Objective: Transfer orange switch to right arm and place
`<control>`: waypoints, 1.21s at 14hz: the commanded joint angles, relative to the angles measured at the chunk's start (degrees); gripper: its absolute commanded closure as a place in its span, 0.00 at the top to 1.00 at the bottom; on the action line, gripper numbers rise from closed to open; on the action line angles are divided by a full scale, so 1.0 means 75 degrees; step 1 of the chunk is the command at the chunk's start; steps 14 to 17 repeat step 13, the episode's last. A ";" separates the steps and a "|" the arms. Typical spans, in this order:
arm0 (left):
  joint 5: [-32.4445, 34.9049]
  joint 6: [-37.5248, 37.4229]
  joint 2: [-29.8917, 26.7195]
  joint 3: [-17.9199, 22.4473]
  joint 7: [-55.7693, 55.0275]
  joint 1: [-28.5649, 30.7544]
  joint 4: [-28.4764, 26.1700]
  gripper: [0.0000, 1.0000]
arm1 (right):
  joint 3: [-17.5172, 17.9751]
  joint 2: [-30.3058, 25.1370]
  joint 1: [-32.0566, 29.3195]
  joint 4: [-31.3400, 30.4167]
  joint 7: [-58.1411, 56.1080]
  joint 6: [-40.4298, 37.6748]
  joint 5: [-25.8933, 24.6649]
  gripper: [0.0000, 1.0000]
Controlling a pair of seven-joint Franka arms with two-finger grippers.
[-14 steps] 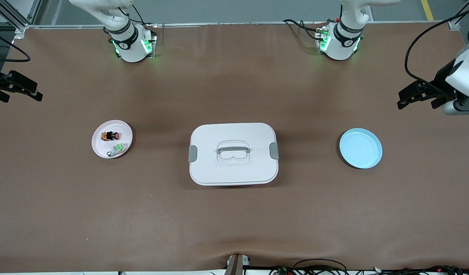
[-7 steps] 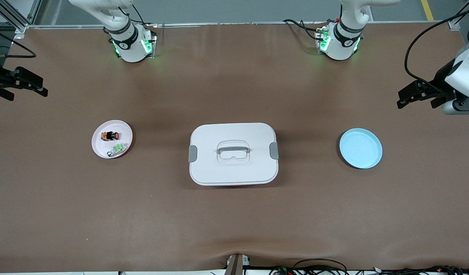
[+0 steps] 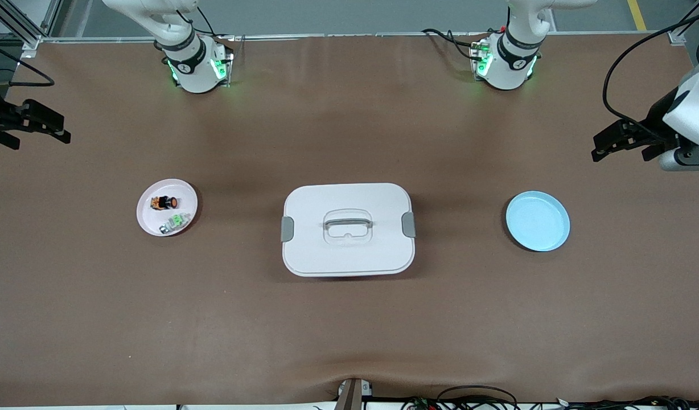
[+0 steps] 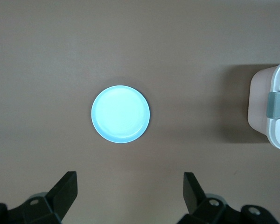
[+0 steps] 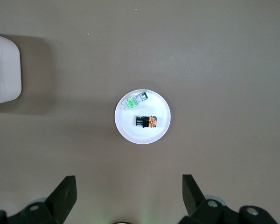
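Note:
The orange switch point(image 3: 163, 202) point(image 5: 147, 122), a tiny orange block with a black knob, lies on a small pink plate point(image 3: 150, 223) point(image 5: 142, 138) toward the right arm's end of the table. My right gripper point(image 3: 42, 141) point(image 5: 129, 186) hangs open and empty, high over the table's edge at that end, well apart from the plate. At the left arm's end, my left gripper point(image 3: 620, 158) point(image 4: 130, 186) is also open and empty, up in the air beside a bare light-blue plate point(image 3: 537, 221) point(image 4: 120, 113).
A small green-and-white part point(image 3: 176, 221) point(image 5: 134, 101) shares the pink plate, nearer to the front camera than the switch. A white lidded box point(image 3: 348, 229) point(image 4: 270, 107) point(image 5: 2, 70) with grey clips and a handle stands mid-table between the two plates.
My right gripper has shifted slightly toward the robots' bases and inward over the table edge. The left gripper and the things on the table have not visibly moved.

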 commanded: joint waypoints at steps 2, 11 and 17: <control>0.0093 -0.0162 0.0026 0.0006 0.0136 0.0007 0.0127 1.00 | -0.0338 -0.0095 0.0145 -0.0143 0.0011 -0.0134 0.0096 1.00; 0.0082 -0.0162 0.0026 0.0006 0.0136 0.0007 0.0127 1.00 | -0.0620 -0.0377 0.0426 -0.0437 -0.0035 -0.0006 0.0238 1.00; 0.0070 -0.0162 0.0026 0.0006 0.0136 0.0007 0.0138 1.00 | -0.0620 -0.0365 0.0391 -0.0414 -0.0047 -0.0005 0.0238 1.00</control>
